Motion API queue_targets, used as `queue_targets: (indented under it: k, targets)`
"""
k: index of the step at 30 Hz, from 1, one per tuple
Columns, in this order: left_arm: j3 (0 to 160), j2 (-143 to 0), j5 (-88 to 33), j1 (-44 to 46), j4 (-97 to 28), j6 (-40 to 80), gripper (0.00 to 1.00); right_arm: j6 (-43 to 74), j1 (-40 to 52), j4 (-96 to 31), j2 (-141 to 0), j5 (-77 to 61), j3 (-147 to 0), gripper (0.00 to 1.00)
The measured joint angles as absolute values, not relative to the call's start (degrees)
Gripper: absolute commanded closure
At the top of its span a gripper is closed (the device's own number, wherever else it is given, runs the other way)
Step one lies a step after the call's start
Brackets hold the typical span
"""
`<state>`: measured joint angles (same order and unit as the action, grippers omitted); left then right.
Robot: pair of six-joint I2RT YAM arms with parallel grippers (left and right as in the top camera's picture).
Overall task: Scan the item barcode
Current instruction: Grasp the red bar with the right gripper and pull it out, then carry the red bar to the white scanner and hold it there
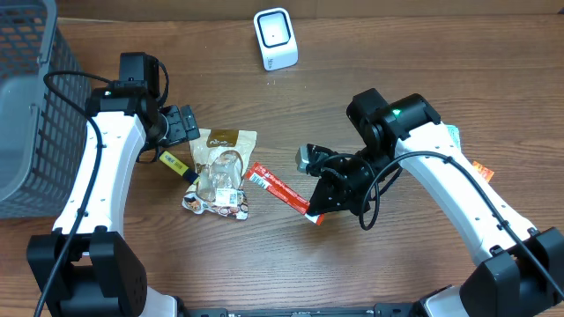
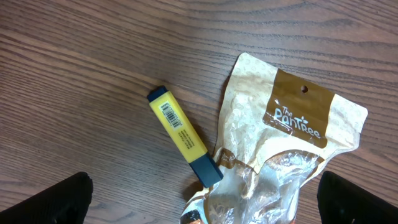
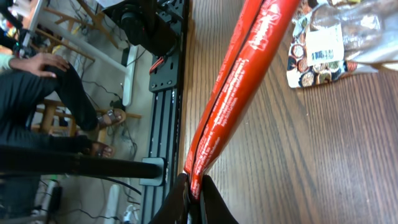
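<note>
Highlighter [image 1: 174, 162] and pouch [image 1: 220, 170] are lying under our left gripper [image 1: 182, 124], which is hanging wide open and empty. Our right gripper [image 1: 319, 205] is pinching the red packet [image 1: 275, 186] by one end, clamped tight. We are judging the pickup done; next we are needing to turn its barcode toward the scanner [image 1: 275, 38]. That barcode is hiding from us, and whether the packet is clearing the worktop [image 1: 397, 53] is escaping us.

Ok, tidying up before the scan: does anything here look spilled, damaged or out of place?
Nothing spilled or broken. Only oddities: the right hand pinches the red packet by its very end, so most of it sticks out, and the yellow highlighter lies with its blue cap touching the crumpled snack pouch.
</note>
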<state>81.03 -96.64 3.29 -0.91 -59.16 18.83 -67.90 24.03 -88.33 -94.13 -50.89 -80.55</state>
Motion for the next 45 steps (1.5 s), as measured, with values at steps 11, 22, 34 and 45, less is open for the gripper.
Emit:
queue_targets:
  k: [11,22,34,45]
  targets:
    - [81.0,-96.6,3.3,-0.9,-59.1,18.8,0.00,-66.7,24.0,-83.1,-94.1,-51.2,-80.6,0.96]
    - [81.1,-96.6,3.3,-0.9,-59.2,18.8,0.00,-40.1,24.0,-73.2,-94.1,-38.3,-86.5,0.97]
    - [81.1,-96.6,3.3,-0.9,-59.2,18.8,0.00,-31.0,24.0,-71.3,-94.1,-18.3,-110.7,0.97]
    - [81.1,-96.6,3.3,-0.9,-59.1,18.8,0.00,-32.1,24.0,-55.8,-104.3,-2.2,-119.2,0.97]
